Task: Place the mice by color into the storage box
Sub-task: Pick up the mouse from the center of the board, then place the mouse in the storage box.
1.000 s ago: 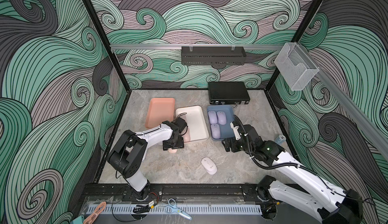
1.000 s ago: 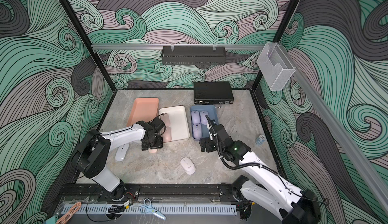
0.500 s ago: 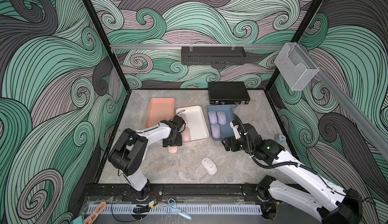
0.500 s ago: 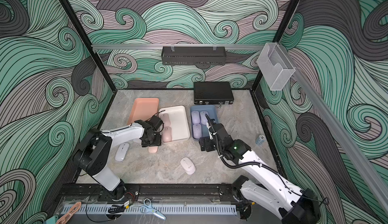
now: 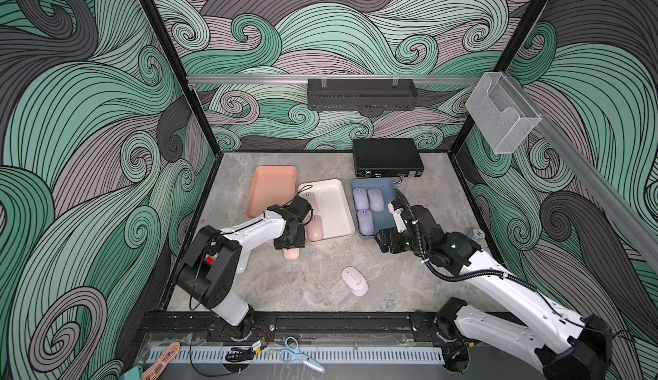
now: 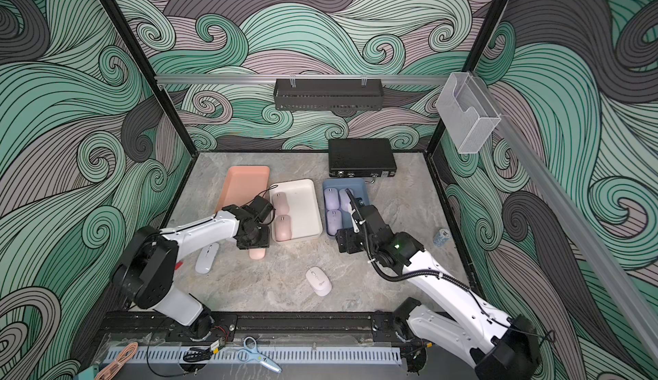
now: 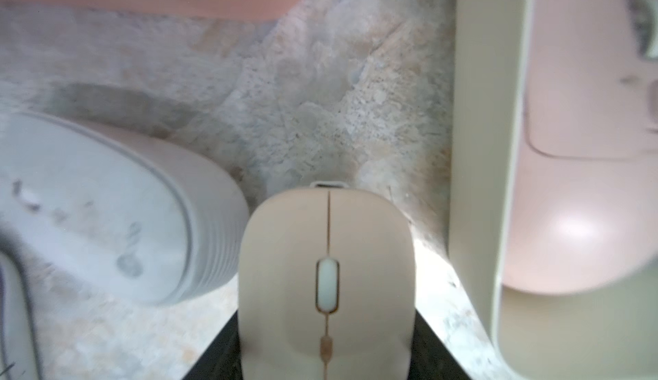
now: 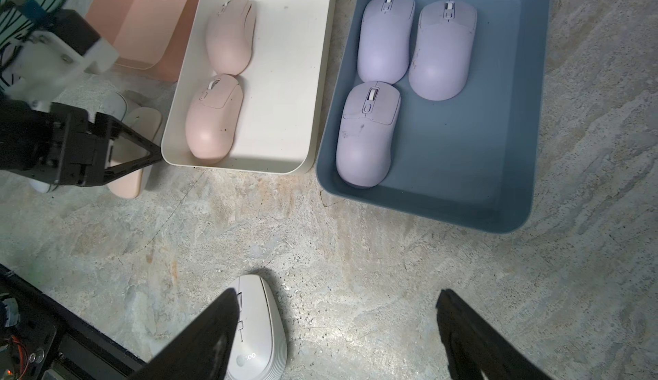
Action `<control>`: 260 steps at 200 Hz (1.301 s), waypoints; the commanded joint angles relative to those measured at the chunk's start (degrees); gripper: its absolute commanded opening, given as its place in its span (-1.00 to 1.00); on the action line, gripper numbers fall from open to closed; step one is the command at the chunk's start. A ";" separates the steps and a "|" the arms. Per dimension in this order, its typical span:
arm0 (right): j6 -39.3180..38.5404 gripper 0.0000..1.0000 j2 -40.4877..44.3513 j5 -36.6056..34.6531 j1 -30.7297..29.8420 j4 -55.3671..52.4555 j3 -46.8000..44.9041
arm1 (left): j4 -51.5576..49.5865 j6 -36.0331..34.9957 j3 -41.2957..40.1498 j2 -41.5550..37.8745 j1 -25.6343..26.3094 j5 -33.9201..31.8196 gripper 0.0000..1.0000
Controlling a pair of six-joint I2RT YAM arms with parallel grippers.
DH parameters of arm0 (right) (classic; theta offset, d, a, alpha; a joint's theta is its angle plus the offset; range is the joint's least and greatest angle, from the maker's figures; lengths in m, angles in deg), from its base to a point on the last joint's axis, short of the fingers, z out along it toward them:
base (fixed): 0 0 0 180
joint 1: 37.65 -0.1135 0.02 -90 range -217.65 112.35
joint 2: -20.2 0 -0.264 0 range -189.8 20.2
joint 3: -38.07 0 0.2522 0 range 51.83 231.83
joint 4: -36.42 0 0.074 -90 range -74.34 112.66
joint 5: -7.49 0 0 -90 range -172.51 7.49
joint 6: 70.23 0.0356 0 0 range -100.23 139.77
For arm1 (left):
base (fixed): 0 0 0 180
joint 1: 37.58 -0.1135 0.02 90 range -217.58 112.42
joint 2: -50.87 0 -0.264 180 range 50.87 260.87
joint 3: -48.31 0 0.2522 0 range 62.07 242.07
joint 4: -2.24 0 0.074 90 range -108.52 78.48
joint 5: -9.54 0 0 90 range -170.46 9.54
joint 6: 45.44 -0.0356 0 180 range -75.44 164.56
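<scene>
Marbled grey desk (image 5: 320, 307) floors a booth papered in green and mauve waves. Nearest, along the black front rail, lie blue-handled scissors (image 5: 301, 355) and a coil of orange cable (image 5: 160, 360).

Farther in, a whitish mouse (image 5: 354, 281) lies alone on the middle of the desk, well apart from the trays. The right wrist view shows it partly behind one finger of the right hand (image 8: 336, 292). That hand's jaws stand wide apart above the desk with nothing between them.

A second whitish mouse (image 6: 207, 258) lies beside the left arm. Just beside it, the left hand (image 5: 290, 244) points down over a peach-pink mouse (image 7: 325, 282). This mouse lies on the desk just outside the near corner of the cream tray (image 5: 334, 186). In the left wrist view the dark fingers (image 7: 213, 353) press against both its sides, so the hand is clamped on it.

The cream tray holds a near pink mouse (image 6: 283, 228) and a far pink mouse (image 6: 281, 202), end to end. Just beside it, the blue tray (image 5: 386, 186) holds a front lavender mouse (image 8: 366, 136). Behind that one, an inner lavender mouse (image 5: 359, 198) and an outer lavender mouse (image 5: 375, 199) touch side by side. On the cream tray's other side stands a salmon tray (image 5: 274, 189).

Farthest back, a black box (image 5: 388, 157) sits against the wall beneath a black perforated shelf (image 5: 361, 93). A clear holder (image 5: 502, 114) hangs on the right wall.
</scene>
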 commanded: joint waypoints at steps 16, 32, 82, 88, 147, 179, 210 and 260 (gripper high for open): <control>0.05 0.73 -1.48 -1.67 -0.33 -0.12 2.23 | -6.48 2.77 2.60 -11.33 0.81 -2.58 0.10; 0.18 0.73 -1.73 -2.47 -0.32 -0.03 2.49 | -5.18 1.55 5.43 -12.06 0.81 0.02 0.10; 1.81 0.73 -0.26 -3.96 -0.37 0.67 1.00 | -3.71 5.31 24.82 4.21 1.23 3.13 0.09; 1.94 0.73 0.15 -3.82 -0.32 0.62 0.77 | -2.57 6.04 26.73 6.41 1.25 4.27 0.09; 1.77 0.76 6.75 -6.46 -0.27 -1.31 -2.01 | -5.46 8.51 51.22 30.70 1.73 3.14 0.08; 2.18 0.76 8.02 -4.66 -0.25 -1.75 -2.06 | -11.34 10.86 63.30 41.99 2.22 -2.86 0.08; 1.31 0.78 9.75 -5.32 -0.15 -2.03 -2.60 | -14.83 11.58 68.81 49.28 2.39 -2.44 0.07; 1.02 0.79 11.11 -5.21 -0.22 -2.54 -3.36 | -16.69 10.39 70.77 53.53 2.48 -4.48 0.07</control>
